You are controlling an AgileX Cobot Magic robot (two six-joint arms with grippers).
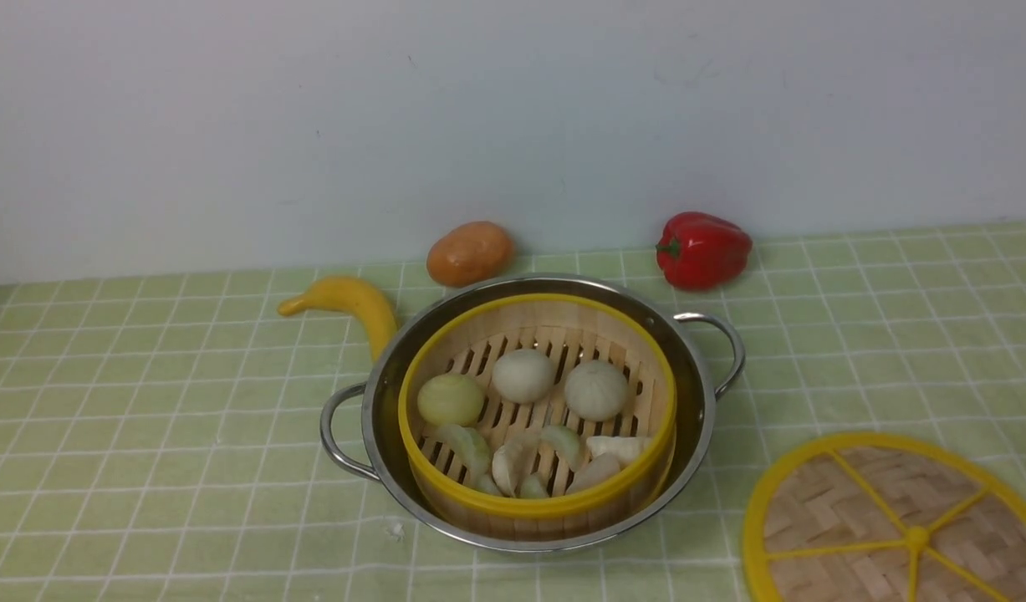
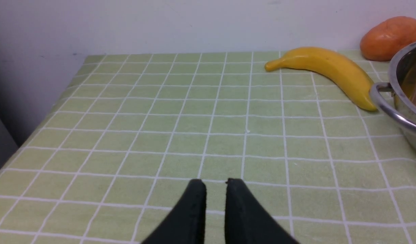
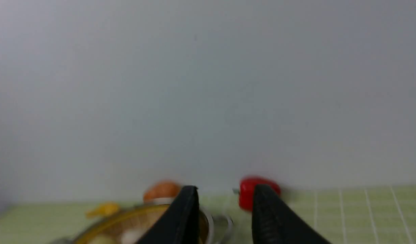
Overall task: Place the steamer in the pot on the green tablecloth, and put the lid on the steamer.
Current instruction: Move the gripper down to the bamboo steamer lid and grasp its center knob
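Noted: steamer (image 1: 529,418) seated in pot (image 1: 696,393); lid (image 1: 889,527) flat on green tablecloth (image 1: 145,401), four o'clock of pot, apart. Both empty: right gripper (image 3: 224,188) agape, left gripper (image 2: 215,181) barely parted. Best pinch lid rim, lower level, centred.

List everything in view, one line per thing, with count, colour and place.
tablecloth: one, pale green with a white grid, covering the table
pot: one, shiny steel, middle of the cloth
steamer: one, bamboo with a yellow rim, inside the pot
buns: three, two pale and one yellowish, on the steamer floor
dumplings: several, pale, at the steamer's near side
lid: one, woven bamboo with a yellow rim, flat on the cloth to the pot's near right, partly out of frame
banana: one, yellow, at the pot's far left
orange-brown vegetable: one, behind the pot
pepper: one, red, far right of the pot
wall: one, pale grey, behind
left gripper: one, black, slightly open, empty
right gripper: one, black, open, empty
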